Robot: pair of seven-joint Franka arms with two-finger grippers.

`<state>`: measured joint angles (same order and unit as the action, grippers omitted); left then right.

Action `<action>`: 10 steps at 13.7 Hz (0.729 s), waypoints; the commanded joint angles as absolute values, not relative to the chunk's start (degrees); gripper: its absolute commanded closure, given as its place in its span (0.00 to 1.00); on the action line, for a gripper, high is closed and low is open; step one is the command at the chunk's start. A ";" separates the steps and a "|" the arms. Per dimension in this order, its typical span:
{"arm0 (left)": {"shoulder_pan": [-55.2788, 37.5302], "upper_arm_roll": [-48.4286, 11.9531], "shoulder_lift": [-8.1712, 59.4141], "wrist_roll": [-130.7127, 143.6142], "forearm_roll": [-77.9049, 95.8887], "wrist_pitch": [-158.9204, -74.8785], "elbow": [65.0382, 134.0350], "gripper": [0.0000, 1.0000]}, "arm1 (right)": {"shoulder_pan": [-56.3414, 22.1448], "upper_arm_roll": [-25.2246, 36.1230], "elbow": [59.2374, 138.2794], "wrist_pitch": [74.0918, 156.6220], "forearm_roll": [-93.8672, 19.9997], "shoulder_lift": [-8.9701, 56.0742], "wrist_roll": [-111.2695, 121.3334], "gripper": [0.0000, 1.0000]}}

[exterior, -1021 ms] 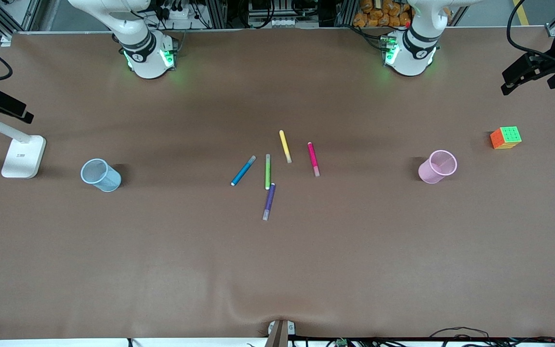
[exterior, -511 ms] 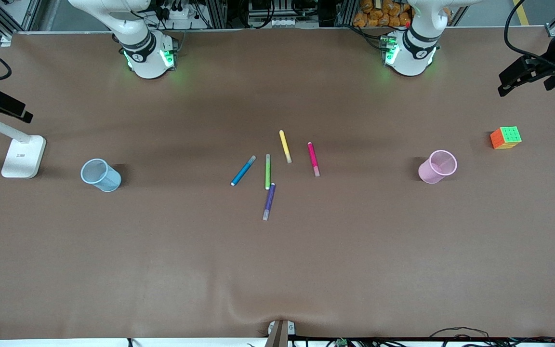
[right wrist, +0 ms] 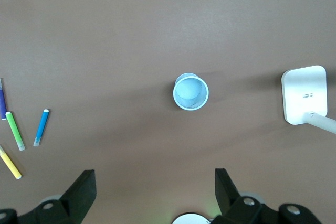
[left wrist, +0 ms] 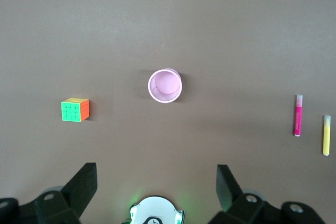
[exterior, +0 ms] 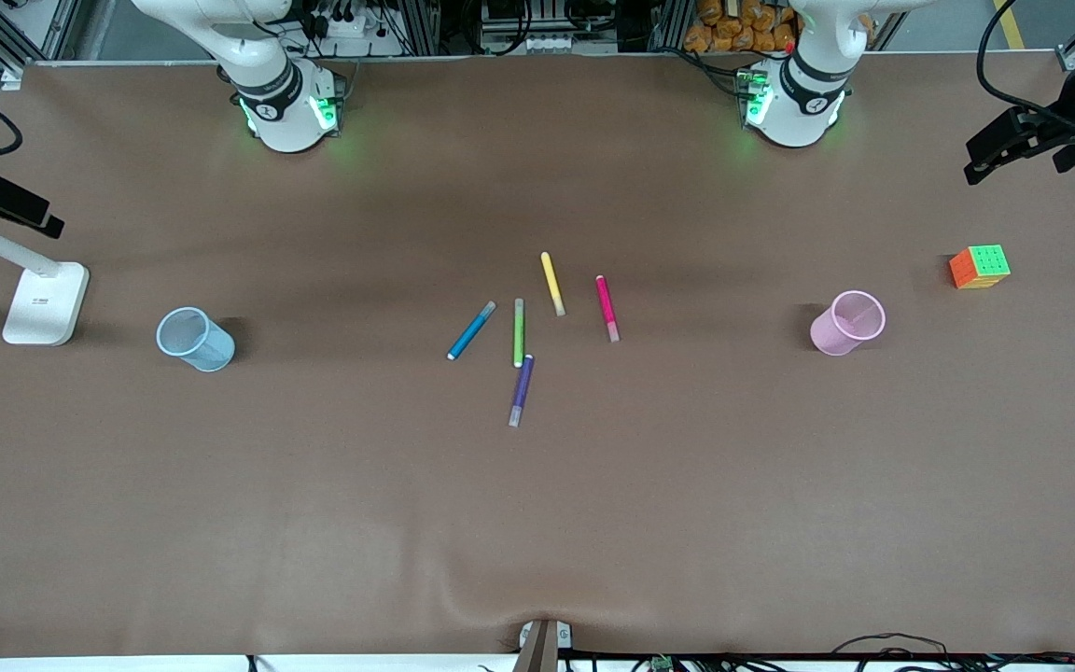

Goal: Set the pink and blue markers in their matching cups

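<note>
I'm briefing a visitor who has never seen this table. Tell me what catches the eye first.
Five bright markers lie scattered mid-table, among them the pink marker and the blue marker. The light blue cup stands toward the right arm's end, the pink cup toward the left arm's end. A colourful puzzle cube sits past the pink cup, farther from the front camera.

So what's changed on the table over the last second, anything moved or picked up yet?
Nothing on the table has moved, and nothing has been picked up. The only shift is the left gripper, which moved slightly. The blue marker, pink marker, blue cup and pink cup lie where they were. Both grippers, left gripper and right gripper, hang open high over their cups.
</note>
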<state>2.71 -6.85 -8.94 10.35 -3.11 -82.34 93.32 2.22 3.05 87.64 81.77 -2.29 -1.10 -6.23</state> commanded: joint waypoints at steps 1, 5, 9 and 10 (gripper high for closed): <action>2.90 -6.94 -8.53 9.76 -3.34 -81.04 91.76 0.00 | 2.99 2.64 88.42 81.65 -3.16 -2.11 -5.54 0.00; 2.73 -6.94 -8.26 9.76 -3.25 -81.47 91.76 0.00 | 2.55 2.55 88.16 82.09 -3.25 -2.11 -5.54 0.00; 2.55 -6.94 -7.65 9.76 -3.08 -81.74 91.85 0.00 | 2.29 2.20 87.80 82.44 -3.95 -1.94 -5.62 0.00; 2.55 -6.94 -7.21 9.84 -2.99 -81.74 91.93 0.00 | 2.37 2.28 87.63 82.44 -4.65 -1.76 -5.63 0.00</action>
<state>2.61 -6.88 -8.53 10.35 -3.11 -82.29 93.18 2.07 2.46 87.60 82.37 -3.32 -1.10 -6.15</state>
